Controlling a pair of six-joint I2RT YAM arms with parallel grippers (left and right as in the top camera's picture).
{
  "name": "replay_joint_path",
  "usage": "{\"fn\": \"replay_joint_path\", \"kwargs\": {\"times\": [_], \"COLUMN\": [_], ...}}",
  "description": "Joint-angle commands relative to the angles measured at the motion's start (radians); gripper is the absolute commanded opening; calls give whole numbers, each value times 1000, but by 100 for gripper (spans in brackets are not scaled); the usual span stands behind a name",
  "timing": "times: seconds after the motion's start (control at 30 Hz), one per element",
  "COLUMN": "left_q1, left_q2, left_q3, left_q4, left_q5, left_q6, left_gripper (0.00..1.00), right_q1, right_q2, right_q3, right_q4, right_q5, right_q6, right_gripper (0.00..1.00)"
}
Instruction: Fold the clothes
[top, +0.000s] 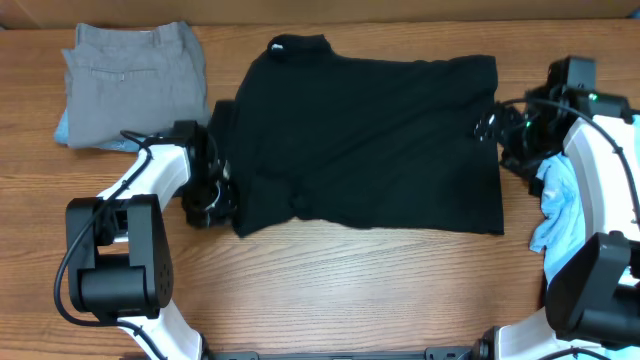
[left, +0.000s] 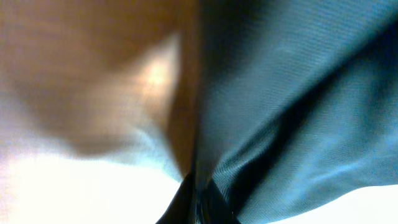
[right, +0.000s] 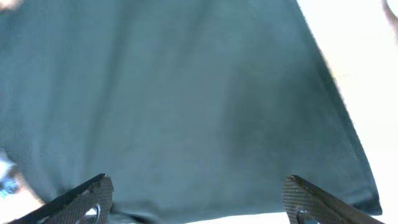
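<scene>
overhead view of a wooden table (top: 350, 300). a black t-shirt (top: 370, 140) lay spread flat across the middle of the frame, its neck and small white label (top: 279, 44) at the upper left. folded grey trousers (top: 135, 85) sat in the upper left corner. a light blue t-shirt (top: 558, 205) was bunched at the right edge, beside the right arm.

the left gripper (top: 213, 198) was at the black shirt's lower left edge, touching the bunched sleeve there. its wrist view was blurred, but the fingers seemed drawn together at the bottom centre with dark cloth running into them, so it looked closed on the shirt's edge. the right gripper (top: 493, 128) was at the shirt's right edge, near the upper corner. its wrist view showed the two fingers (right: 87, 196) spread wide apart, with cloth lying beyond them and nothing gripped.

the shirt looked light, thin and limp. it would likely sag and crease wherever it was lifted, and a single layer could slip from a shallow pinch. the best holds were probably edges and corners, taken on both sides so the cloth would hang taut.
</scene>
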Motion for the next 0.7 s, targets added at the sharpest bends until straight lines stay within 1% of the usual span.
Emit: {"fn": "replay_joint_path", "kwargs": {"times": [0.0, 0.07, 0.2, 0.27, 0.4, 0.47, 0.5, 0.57, 0.6, 0.63, 0.67], "left_q1": [27, 45, 54, 54, 54, 54, 54, 54, 55, 55, 55], "left_q2": [34, 34, 34, 34, 34, 34, 34, 34, 34, 34, 34], "left_q3": [-43, -43, -42, -42, -42, -42, -42, -42, -42, -42, -42], "left_q4": [-87, -111, -106, -92, -74, -74, -74, -74, -74, -74, -75], "left_q5": [-177, -204, -198, -200, -200, -200, -200, -204, -204, -205, -205], "left_q6": [-107, -105, -102, -102, -102, -102, -98, -95, -90, -86, -77], "left_gripper": [4, 5, 4, 6, 10, 10, 10, 10, 10, 10, 9], "right_q1": [-26, -30, -29, -30, -30, -30, -30, -30, -30, -30, -30], "right_q2": [5, 5, 5, 5, 5, 5, 5, 5, 5, 5, 5], "right_q3": [-126, -201, -312, -344, -398, -433, -451, -489, -512, -526, -531], "right_q4": [30, 53, 84, 79, 69, 103, 133, 198, 227, 243, 248], "right_q5": [72, 72, 86, 126, 219, 240, 240, 239, 239, 241, 247], "right_q6": [79, 88, 88, 105, 166, 185, 185, 212, 240, 256, 257], "right_gripper": [91, 90, 88, 87, 86, 86, 85, 76, 64, 49, 26]}}
